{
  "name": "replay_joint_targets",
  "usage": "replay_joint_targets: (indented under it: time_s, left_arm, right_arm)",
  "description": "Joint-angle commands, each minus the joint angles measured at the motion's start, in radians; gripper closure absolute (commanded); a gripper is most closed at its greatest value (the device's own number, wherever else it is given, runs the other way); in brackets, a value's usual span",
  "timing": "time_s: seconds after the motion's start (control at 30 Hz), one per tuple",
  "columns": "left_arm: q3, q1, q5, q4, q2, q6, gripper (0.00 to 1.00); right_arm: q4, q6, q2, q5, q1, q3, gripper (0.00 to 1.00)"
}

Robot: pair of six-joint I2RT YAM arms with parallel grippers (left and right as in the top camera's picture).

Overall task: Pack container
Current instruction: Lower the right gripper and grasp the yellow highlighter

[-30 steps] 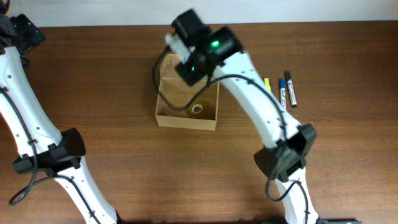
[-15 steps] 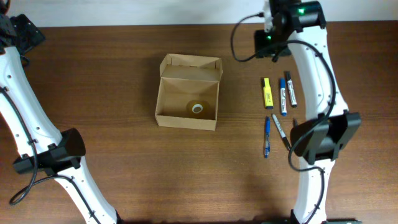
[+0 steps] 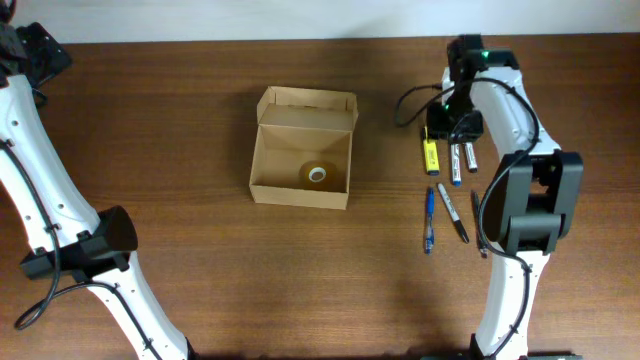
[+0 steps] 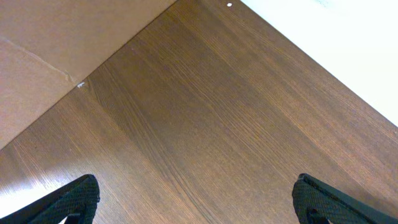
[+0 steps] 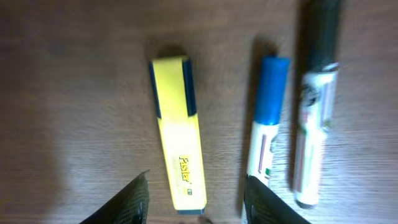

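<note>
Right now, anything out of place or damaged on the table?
Nothing stands out. The container sits open, intact, tape roll inside; the yellow highlighter, blue marker and black marker lie flat beside each other. No spills.

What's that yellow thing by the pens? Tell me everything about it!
It's a chunky yellow highlighter, plastic-looking, with dark strips at one end and small lettering on its body. It lies flat on the wooden table, next to a blue-capped marker but not touching. The right pincer hangs open over its lettered end.

Left pincer tips cut by bottom edge, black-capped marker cropped at top, yellow highlighter label readable
</note>
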Motion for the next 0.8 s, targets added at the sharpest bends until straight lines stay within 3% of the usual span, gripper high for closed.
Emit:
replay_joint_targets:
  time_s: [0.0, 0.47, 0.5, 0.53, 0.6, 0.63, 0.77]
  left_arm:
    - [0.007, 0.004, 0.003, 0.000, -0.021, 0.012, 0.00]
    - [0.007, 0.004, 0.003, 0.000, -0.021, 0.012, 0.00]
    - [0.007, 0.004, 0.003, 0.000, -0.021, 0.012, 0.00]
    - [0.007, 0.004, 0.003, 0.000, -0.021, 0.012, 0.00]
    - [0.007, 0.004, 0.003, 0.000, -0.021, 0.012, 0.00]
    - [0.007, 0.004, 0.003, 0.000, -0.021, 0.012, 0.00]
    - [0.007, 0.004, 0.003, 0.000, -0.021, 0.012, 0.00]
  right_arm:
    - [0.036, 0.005, 0.001, -0.013, 0.014, -0.064, 0.51]
    - [0.161, 0.006, 0.002, -0.006, 0.047, -0.208, 0.52]
    - [0.165, 0.006, 0.002, -0.004, 0.048, -0.211, 0.59]
    - [0.165, 0.006, 0.002, -0.001, 0.049, -0.211, 0.75]
    - [0.168, 0.009, 0.002, 0.002, 0.049, -0.211, 0.92]
    - [0.168, 0.009, 0.002, 0.002, 0.049, -0.211, 0.96]
    - [0.148, 0.008, -0.001, -0.004, 0.049, -0.200, 0.96]
